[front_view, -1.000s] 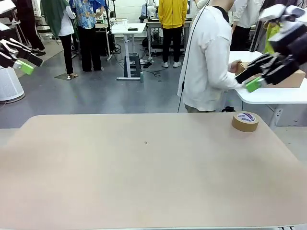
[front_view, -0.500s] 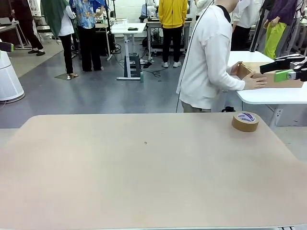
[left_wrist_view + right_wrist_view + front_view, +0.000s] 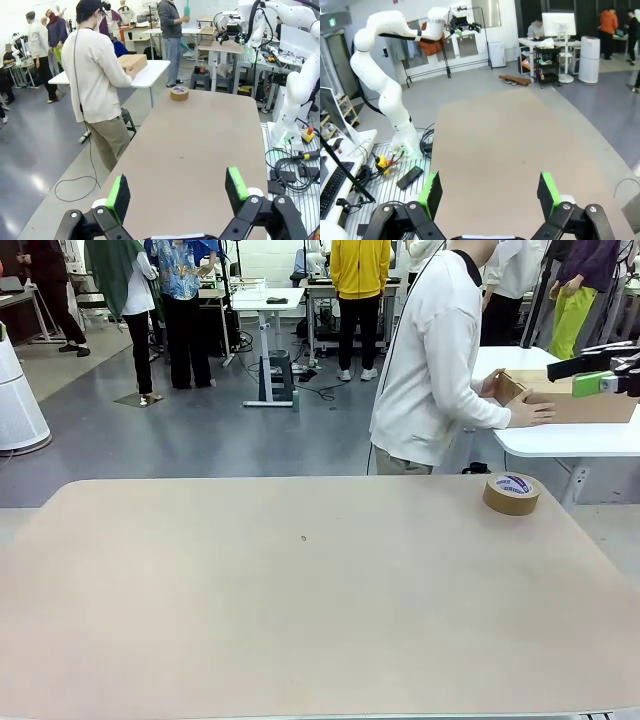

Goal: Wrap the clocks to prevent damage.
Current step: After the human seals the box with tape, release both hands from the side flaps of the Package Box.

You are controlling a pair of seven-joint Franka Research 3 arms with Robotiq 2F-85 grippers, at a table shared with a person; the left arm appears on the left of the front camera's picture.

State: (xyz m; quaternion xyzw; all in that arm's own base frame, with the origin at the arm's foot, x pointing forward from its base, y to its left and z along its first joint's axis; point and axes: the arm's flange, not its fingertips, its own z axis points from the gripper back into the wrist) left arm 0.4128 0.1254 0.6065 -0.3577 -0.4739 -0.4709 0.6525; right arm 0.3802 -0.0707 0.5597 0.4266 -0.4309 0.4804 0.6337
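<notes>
Both arms raised high above the beige round-cornered table (image 3: 300, 600); left gripper (image 3: 177, 192) and right gripper (image 3: 490, 192) spread wide, holding nothing (green pads apart). A brown tape roll (image 3: 511, 493) lies at the table's far right edge, well apart from both; a person in white (image 3: 435, 360) handles a cardboard box (image 3: 570, 400) beyond.

**Occluded and Cropped Elements**

Front view: the right pincer (image 3: 606, 375) is cut off by the right edge, with one green pad and black finger visible; its arm lies outside the frame. The cardboard box (image 3: 565, 400) is partly covered by the person's hand (image 3: 533, 414) and that finger. The worktop (image 3: 300, 610) is cropped at the left and right edges. Print on the tape roll (image 3: 511, 493) is too small to read.
</notes>
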